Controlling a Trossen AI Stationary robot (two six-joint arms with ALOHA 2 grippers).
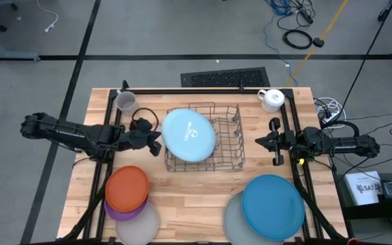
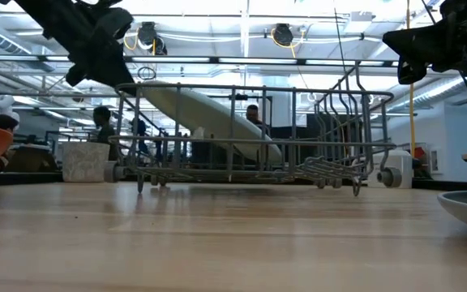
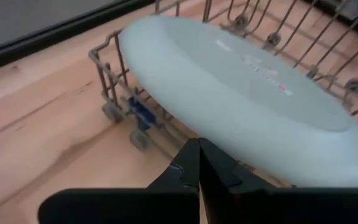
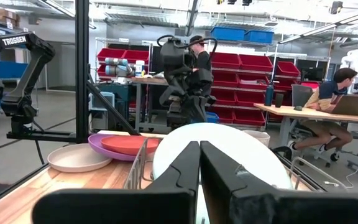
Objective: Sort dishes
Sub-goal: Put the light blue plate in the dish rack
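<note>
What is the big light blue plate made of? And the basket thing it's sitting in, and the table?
The light blue plate looks like smooth, matte plastic: even colour, soft rounded rim. The rack holding it appears to be thin metal wire, greyish, bent into bars. The table looks like pale wood, with visible grain and plank seams.

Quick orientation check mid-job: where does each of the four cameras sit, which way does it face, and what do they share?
High: overhead, straight down on the table; both arms show.
Low: table height, level through the wire rack into the room; arms enter from above.
Left wrist: on the left arm, facing the light blue plate; left gripper shut.
Right wrist: on the right arm, across the table; right gripper shut.
All four share that plate leaning in the rack.
</note>
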